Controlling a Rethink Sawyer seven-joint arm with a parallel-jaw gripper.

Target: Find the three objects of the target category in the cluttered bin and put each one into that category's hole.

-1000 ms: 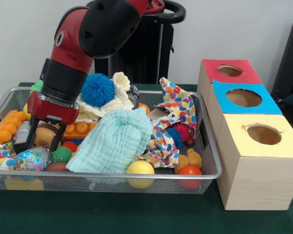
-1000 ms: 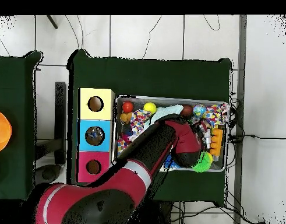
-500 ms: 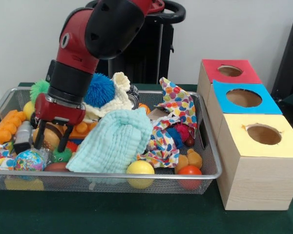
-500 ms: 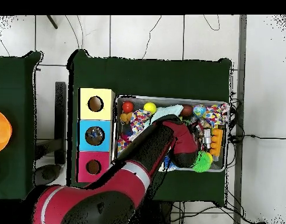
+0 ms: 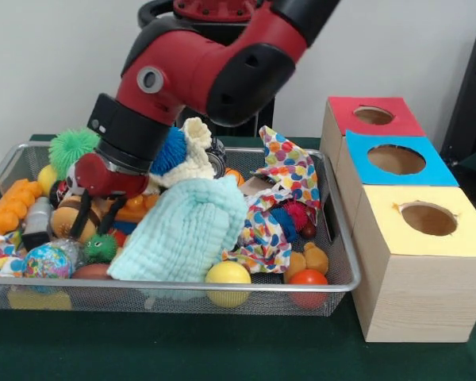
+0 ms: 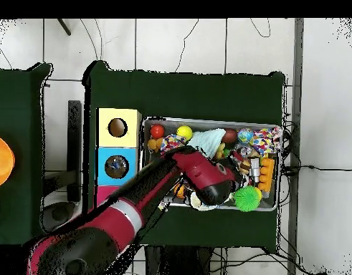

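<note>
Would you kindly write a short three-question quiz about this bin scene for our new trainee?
1. True or false: the tool is over the boxes.
2. Which box is nearest the camera in the front view: A red, B blue, C yellow?
3. Fill in: at the bin's front rim, the yellow ball lies beside a ____ ball.

Key: 1 false, it is down among the toys in the bin. 2 C, the yellow box. 3 red.

Plain pale wall (image 5: 47, 63), white tiled floor (image 6: 178, 43) with trailing cables (image 6: 189, 39), dark green table covering (image 6: 186, 93)
</note>
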